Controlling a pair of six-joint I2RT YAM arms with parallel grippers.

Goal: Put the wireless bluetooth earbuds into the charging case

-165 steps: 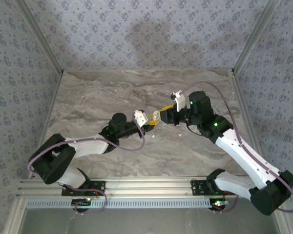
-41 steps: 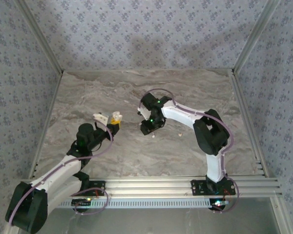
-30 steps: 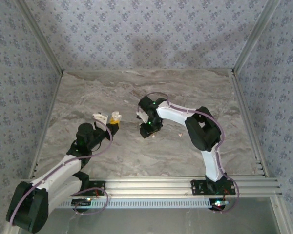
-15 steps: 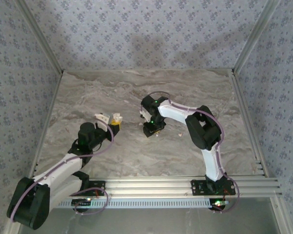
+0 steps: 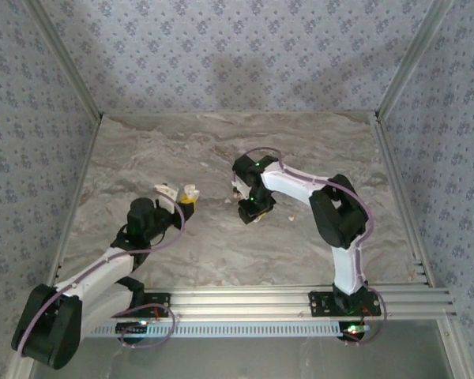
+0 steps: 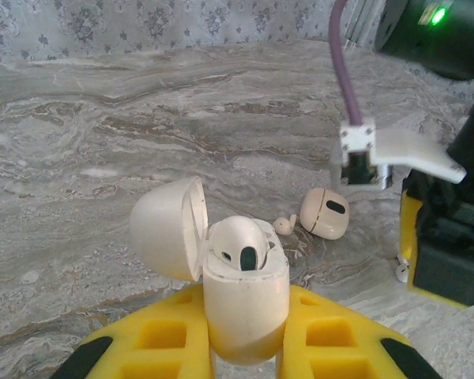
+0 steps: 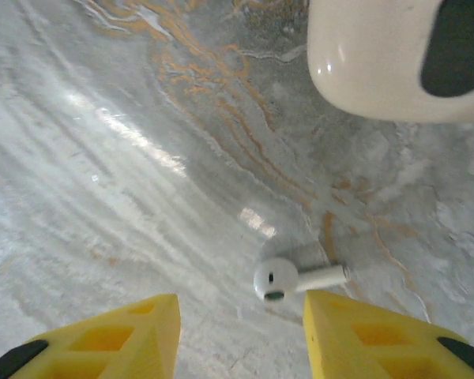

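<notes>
The cream charging case (image 6: 245, 296) stands upright between my left gripper's (image 6: 246, 335) yellow fingers (image 6: 162, 343), which are shut on it. Its lid hangs open to the left and one white earbud (image 6: 238, 241) sits inside. In the top view that gripper (image 5: 188, 197) holds the case (image 5: 190, 189) left of centre. My right gripper (image 7: 238, 304) points down at the marble, open. A loose white earbud (image 7: 276, 280) lies between its fingers, close to the right one (image 7: 371, 335). The same gripper (image 5: 248, 213) hovers mid-table in the top view.
A rounded cream piece with a dark oval patch (image 6: 325, 213) lies on the marble table (image 5: 182, 150), with a small cream bit (image 6: 283, 225) beside it. The same piece looms at the top right of the right wrist view (image 7: 379, 59). Patterned walls enclose the table.
The right gripper has drifted a little to the right over the last second. The left gripper holds the case still, well away from where both grippers met earlier.
</notes>
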